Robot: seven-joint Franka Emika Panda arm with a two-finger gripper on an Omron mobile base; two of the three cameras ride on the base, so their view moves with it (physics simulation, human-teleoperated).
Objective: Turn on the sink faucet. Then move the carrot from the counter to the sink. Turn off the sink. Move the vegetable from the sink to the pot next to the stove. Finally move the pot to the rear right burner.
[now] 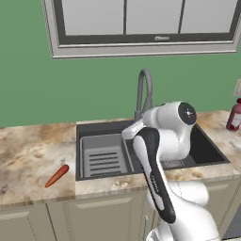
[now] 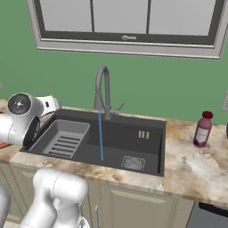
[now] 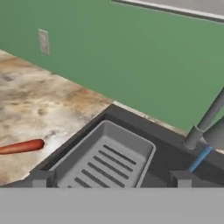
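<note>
The grey gooseneck sink faucet [image 2: 103, 87] stands behind the dark sink [image 2: 151, 129], and a thin blue stream of water [image 2: 100, 136] runs from its spout into the basin. The orange-red carrot [image 1: 57, 175] lies on the marbled counter [image 1: 28, 155] left of the sink, and the hand view has the carrot [image 3: 21, 147] at its left edge. My gripper [image 3: 111, 180] hovers open over the sink's left end, above the ribbed tray [image 3: 105, 159], with nothing between its fingertips [image 3: 41, 178]. The pot is out of view.
A pink-red bottle [image 2: 202, 129] with a dark cap stands on the counter right of the sink. A window [image 2: 124, 22] sits in the green wall behind the faucet. My own arm [image 1: 155, 174] hides the middle of the basin in the left base view.
</note>
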